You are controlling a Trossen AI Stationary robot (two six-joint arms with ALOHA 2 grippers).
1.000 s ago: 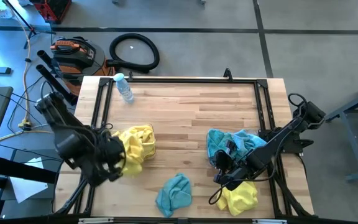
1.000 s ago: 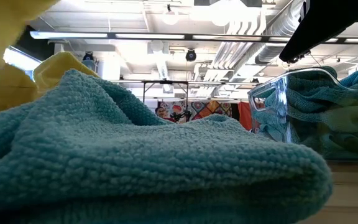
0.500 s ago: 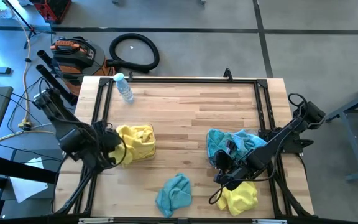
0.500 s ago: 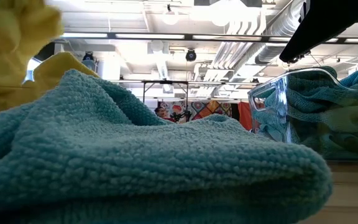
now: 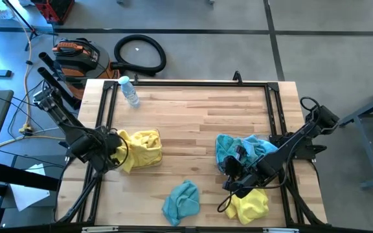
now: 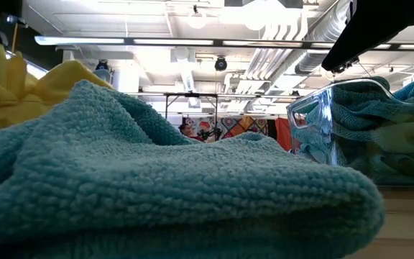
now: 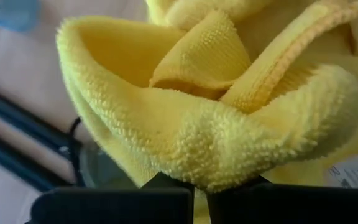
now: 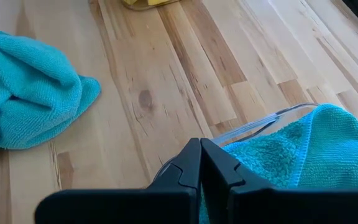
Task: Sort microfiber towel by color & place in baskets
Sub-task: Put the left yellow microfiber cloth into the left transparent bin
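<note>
My left gripper [image 5: 113,151] sits at the left side of a heap of yellow towels [image 5: 142,147] near the table's left edge and is shut on one of them [image 7: 216,143]. My right gripper [image 5: 233,173] hovers shut and empty just near of a see-through basket [image 8: 261,126], which is piled with teal towels [image 5: 241,150]. One loose teal towel [image 5: 181,199] lies crumpled at the near edge and fills the low view [image 6: 178,194]. A loose yellow towel [image 5: 250,203] lies under the right arm. My left gripper pinches a bunched fold of the yellow towel [image 7: 199,198] between its two fingers [image 7: 166,190]. The cloth bulges out beyond the fingertips in several folds. Whether it rests on the heap or hangs free I cannot tell.
A clear water bottle with a blue cap [image 5: 130,91] lies near the far left corner. Bare wood spans the table's middle and far side [image 5: 199,110]. Black frame rails run along the left, right and far edges.
My left gripper has drawn back toward the table's left and far side, still shut on the yellow towel. In the low view the yellow cloth has sunk from the upper corner to a lower spot. The yellow heap looks more compact. The right arm has kept still.
</note>
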